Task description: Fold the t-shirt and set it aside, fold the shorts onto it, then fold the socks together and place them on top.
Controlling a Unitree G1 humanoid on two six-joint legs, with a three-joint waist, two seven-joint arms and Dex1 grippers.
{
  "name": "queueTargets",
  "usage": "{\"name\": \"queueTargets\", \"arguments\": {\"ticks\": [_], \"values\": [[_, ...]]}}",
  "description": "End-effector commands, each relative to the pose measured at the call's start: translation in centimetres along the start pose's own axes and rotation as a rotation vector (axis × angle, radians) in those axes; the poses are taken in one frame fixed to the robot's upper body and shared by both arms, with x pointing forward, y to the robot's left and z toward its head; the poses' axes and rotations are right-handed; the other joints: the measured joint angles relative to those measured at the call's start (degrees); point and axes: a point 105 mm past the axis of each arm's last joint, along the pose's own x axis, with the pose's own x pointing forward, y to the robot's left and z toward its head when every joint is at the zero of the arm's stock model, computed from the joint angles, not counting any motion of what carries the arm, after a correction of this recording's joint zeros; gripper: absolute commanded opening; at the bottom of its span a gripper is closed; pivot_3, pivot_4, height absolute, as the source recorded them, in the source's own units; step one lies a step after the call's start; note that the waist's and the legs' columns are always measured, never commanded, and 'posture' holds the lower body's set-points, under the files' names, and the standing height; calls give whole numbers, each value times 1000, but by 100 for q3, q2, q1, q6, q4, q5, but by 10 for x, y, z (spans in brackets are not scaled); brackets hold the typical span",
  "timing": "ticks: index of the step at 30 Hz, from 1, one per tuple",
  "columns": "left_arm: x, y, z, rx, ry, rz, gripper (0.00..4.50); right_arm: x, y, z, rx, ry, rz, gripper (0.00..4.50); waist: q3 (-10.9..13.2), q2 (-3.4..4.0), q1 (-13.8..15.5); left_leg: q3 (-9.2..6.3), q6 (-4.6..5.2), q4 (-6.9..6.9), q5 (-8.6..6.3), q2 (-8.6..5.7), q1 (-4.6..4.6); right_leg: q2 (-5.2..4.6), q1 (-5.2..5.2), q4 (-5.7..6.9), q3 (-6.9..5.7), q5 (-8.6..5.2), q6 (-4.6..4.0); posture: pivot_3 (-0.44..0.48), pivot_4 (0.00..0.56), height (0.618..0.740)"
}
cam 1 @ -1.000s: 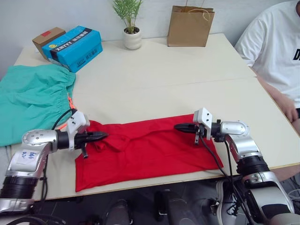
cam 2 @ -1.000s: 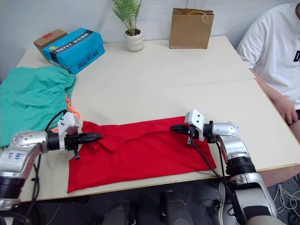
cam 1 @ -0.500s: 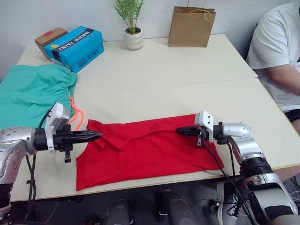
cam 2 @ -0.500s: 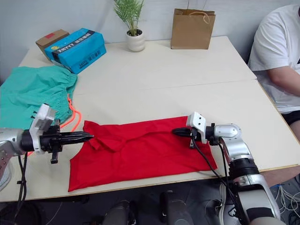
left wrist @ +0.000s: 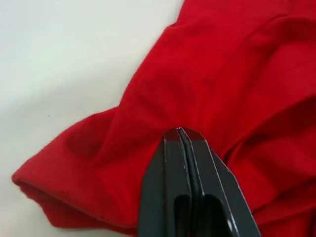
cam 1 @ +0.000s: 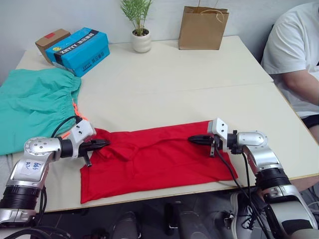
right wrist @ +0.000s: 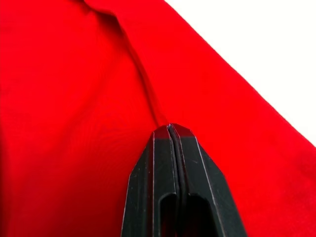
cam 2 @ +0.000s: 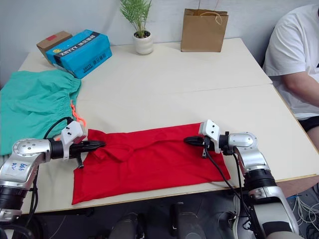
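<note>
Red t-shirt [cam 1: 154,159] under left gripper [cam 1: 103,144], right gripper [cam 1: 193,140].

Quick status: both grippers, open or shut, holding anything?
Left gripper: shut, empty, on the red t-shirt.
Right gripper: shut, empty, on the t-shirt.

the shorts [cam 1: 30,107] run off the frame's left edge; person [cam 1: 294,59] cut off.
</note>
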Motion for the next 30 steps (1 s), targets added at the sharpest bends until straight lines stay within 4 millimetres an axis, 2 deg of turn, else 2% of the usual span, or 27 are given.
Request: {"name": "queueTargets", "arguments": {"ticks": [1,9,18,22,24,27,30], "values": [[-5,-8,9,43,-51,-77,18,-3,-2,10,-27,-37,-22,0,0,0,11,0,0,0,0,-1,0,-1,0,0,0,0,0,0,150,740],[-6,-21,28,23,-180,-175,18,-1,0,11,-17,-40,-23,0,0,0,13,0,1,2,0,-1,-1,-1,0,1,0,0,0,0,150,740],[3,-53,12,9,-127,-286,18,-1,-1,12,-13,-42,-24,0,0,0,-1,-1,1,1,0,0,0,0,0,0,1,0,0,0,150,740],[-8,-68,3,-38,-81,-332,18,-2,0,13,-11,-45,-22,0,0,0,-7,-2,1,1,0,0,-1,0,0,0,1,0,0,0,150,740],[-18,-67,-1,-58,-55,-306,18,-3,1,13,-9,-45,-22,0,0,0,-4,-3,1,-1,0,1,-1,0,0,-1,2,0,0,0,150,740],[-31,-55,-15,-66,0,-216,18,-5,1,12,-7,-44,-22,0,0,0,1,-6,1,-1,0,1,0,0,0,-1,1,-1,-1,0,150,740],[-34,-44,-18,-26,-7,-136,18,-5,1,13,-3,-53,-30,0,0,0,2,-7,3,-1,-1,-1,1,-2,1,-1,1,-1,-1,0,150,740]]}}
